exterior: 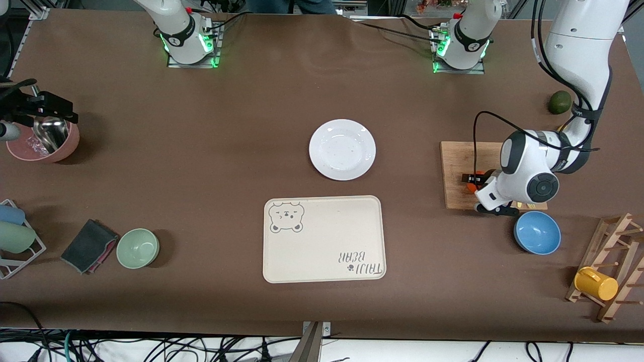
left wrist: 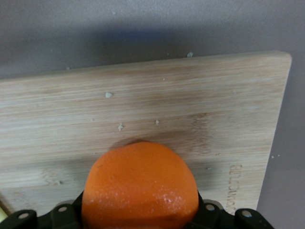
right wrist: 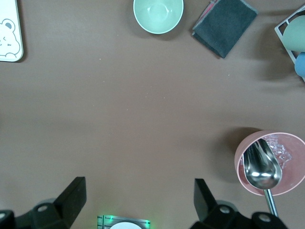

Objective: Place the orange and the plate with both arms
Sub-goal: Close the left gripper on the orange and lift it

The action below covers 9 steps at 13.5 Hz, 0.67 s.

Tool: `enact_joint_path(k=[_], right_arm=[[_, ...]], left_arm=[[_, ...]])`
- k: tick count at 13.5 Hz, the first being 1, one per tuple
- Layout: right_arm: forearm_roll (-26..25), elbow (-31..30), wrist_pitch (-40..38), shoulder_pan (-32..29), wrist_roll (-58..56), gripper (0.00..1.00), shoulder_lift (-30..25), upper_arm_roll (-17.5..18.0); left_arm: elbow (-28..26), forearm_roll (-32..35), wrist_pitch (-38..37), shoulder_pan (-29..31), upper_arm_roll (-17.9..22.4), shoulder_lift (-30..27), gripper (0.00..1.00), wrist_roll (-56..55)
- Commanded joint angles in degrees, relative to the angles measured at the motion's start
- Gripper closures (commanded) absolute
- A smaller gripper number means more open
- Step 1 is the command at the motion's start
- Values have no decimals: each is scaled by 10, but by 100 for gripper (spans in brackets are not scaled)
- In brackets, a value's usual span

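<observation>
The orange (left wrist: 140, 183) sits on a wooden cutting board (left wrist: 143, 105) toward the left arm's end of the table. My left gripper (exterior: 476, 181) is shut on the orange (exterior: 471, 187), with a black finger pressed against each side, and the hand hides most of the fruit in the front view. The white plate (exterior: 342, 149) lies bare at the table's middle, farther from the front camera than the bear-print tray (exterior: 323, 239). My right gripper (right wrist: 138, 195) hangs open and holds nothing. It is beside a pink bowl (exterior: 48, 145) at the right arm's end.
A steel spoon (right wrist: 261, 167) lies in the pink bowl. A blue bowl (exterior: 537, 232) stands just nearer the camera than the cutting board (exterior: 458, 166). Also here: a dark green fruit (exterior: 559, 102), a wooden rack with a yellow mug (exterior: 596, 284), a green bowl (exterior: 138, 248) and a grey cloth (exterior: 89, 245).
</observation>
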Motion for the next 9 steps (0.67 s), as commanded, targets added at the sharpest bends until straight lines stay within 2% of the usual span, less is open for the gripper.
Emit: enact_joint_path(k=[1, 3, 5, 6, 7, 9], right_arm=[[9, 8, -8, -4, -2, 0, 1, 0], [10, 8, -7, -4, -2, 0, 1, 0], [11, 8, -8, -4, -2, 0, 1, 0], [16, 8, -8, -5, -2, 0, 1, 0], [17, 8, -8, -4, -2, 0, 1, 0], [17, 8, -8, -5, -2, 0, 1, 0]], left_arm=[[30, -12, -21, -10, -4, -1, 77, -27], [39, -13, -29, -18, -20, -4, 83, -47], [69, -41, -74, -19, -49, -8, 83, -72], [79, -45, -90, -23, -66, -7, 84, -94], [80, -46, -90, -26, -87, -7, 91, -120], [82, -51, -87, -28, -133, -5, 91, -189]])
